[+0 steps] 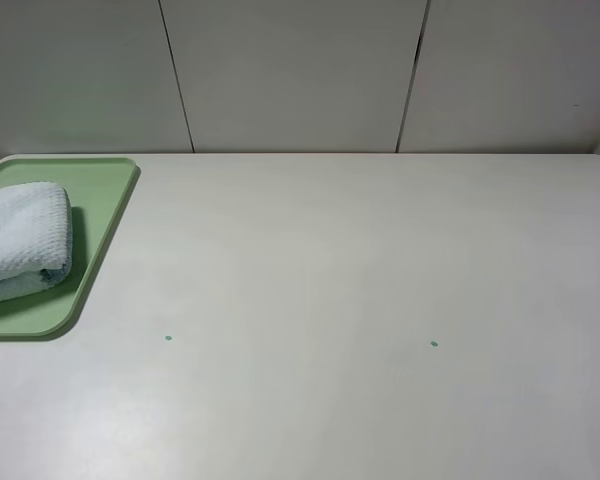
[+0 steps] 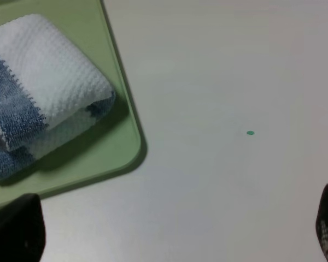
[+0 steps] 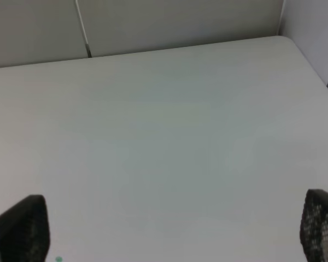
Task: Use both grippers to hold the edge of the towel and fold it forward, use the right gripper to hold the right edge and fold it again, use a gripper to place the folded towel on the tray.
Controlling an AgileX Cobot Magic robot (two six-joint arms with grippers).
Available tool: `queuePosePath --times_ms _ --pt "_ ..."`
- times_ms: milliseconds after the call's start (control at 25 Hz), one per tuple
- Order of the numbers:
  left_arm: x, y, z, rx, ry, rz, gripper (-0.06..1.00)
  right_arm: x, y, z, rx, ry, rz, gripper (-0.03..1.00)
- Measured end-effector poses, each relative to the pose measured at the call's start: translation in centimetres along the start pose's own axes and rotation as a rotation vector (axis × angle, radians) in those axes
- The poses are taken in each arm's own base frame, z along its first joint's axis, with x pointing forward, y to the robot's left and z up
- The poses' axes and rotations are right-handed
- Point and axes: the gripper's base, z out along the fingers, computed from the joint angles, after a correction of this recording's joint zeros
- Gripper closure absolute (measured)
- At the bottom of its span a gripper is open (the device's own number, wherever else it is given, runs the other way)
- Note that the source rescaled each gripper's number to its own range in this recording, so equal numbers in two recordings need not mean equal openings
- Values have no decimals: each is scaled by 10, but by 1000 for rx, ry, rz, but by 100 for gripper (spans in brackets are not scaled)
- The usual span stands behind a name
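1. Striped blue-and-white terry towel, folded, lies on flat light green plastic tray, far left on white table; loose upper fold could spring open.
2. Left gripper: black jaws spread wide, holding nothing, clear of tray.
3. Right gripper: equally wide, empty, above bare table.

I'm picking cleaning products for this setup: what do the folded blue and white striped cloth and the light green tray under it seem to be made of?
The folded blue and white striped towel looks like soft woven cotton terry or waffle cloth: a nubbly, matte, textured surface with a stitched hem. The light green tray looks like moulded plastic: smooth, even colour, rounded corner, low raised rim and a slight sheen. The exact fibre or plastic cannot be told.
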Motion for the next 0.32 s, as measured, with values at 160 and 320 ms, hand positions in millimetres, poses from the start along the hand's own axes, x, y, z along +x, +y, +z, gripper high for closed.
queuePosePath --times_ms 160,320 --pt "0 0 0 0 0 0 -5 0 0 0 0 0 0 -3" --pt "0 0 0 0 0 0 -5 0 0 0 0 0 0 -3"
